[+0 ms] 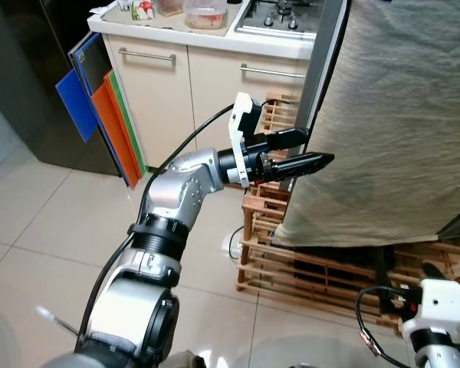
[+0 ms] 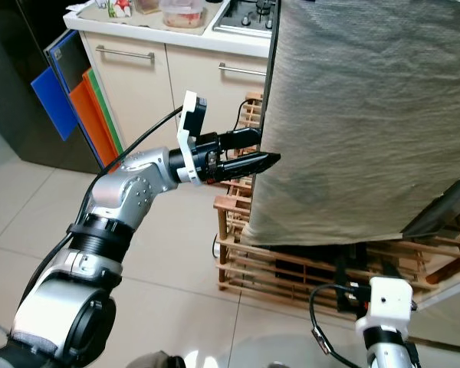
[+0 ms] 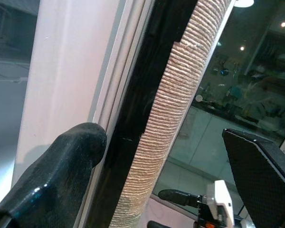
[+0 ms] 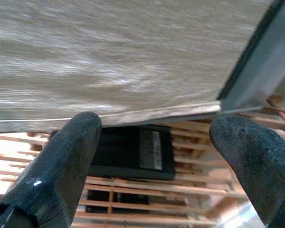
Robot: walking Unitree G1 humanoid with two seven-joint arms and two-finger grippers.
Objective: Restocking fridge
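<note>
Left gripper (image 1: 310,152) spread open, straddling the cloth-draped fridge door (image 1: 399,115) edge. Right gripper (image 4: 156,156) open low by the wooden rack (image 1: 307,268). No legible labels.

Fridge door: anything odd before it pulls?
Yes. A grey-beige woven cloth is draped over the fridge, hanging down to the wooden slatted rack under it. The left gripper, open, straddles the cloth-covered door edge, so it would likely grip fabric too. The right gripper is open, low by the cloth's hem.
</note>
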